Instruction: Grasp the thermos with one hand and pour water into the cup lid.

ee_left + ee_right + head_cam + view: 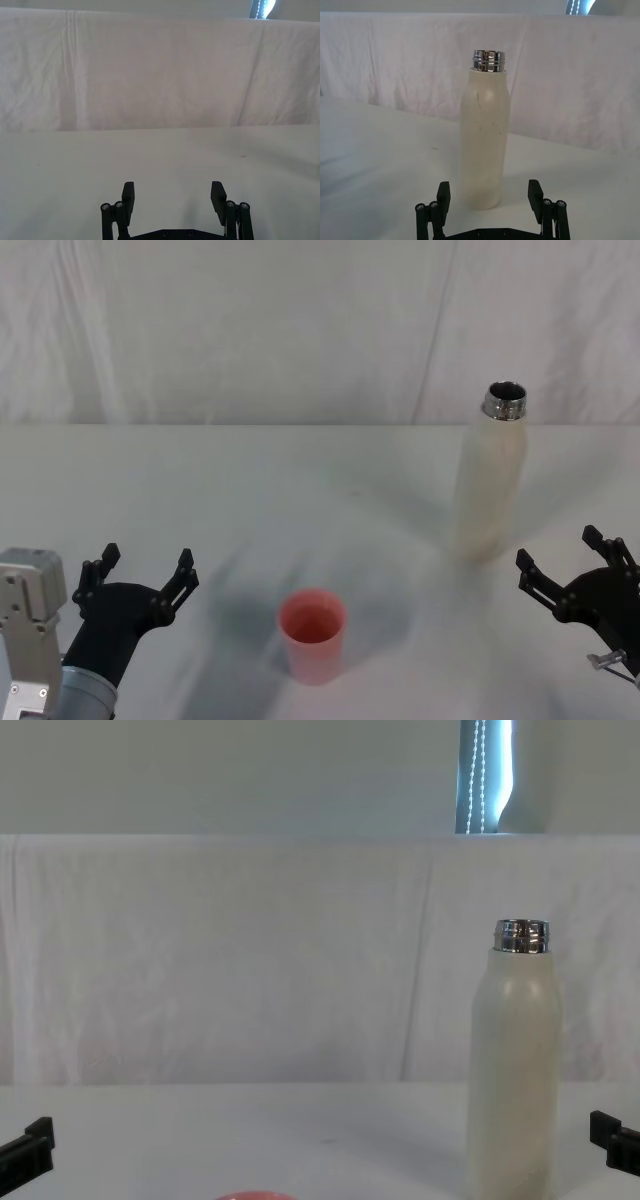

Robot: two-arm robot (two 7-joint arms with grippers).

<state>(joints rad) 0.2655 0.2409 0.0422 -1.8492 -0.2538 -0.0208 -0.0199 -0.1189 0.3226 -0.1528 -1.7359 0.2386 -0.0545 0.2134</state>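
Two grippers: both spread wide, gripping nothing.
Right gripper (578, 562): low at the table's right, just short of the thermos, not touching.
Left gripper (146, 568): low at the left, apart from the cup lid.
Thermos (491, 480): one, upright, uncapped, right of centre.
Cup lid (313, 633): one, pink, upright, near centre front.
Table (250, 490): white-draped.

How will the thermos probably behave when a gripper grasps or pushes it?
The thermos stands tall on a narrow base, so a high push may tip it. Its smooth matte body looks rigid, perhaps slippery. Its neck is uncapped, so tilting could spill.
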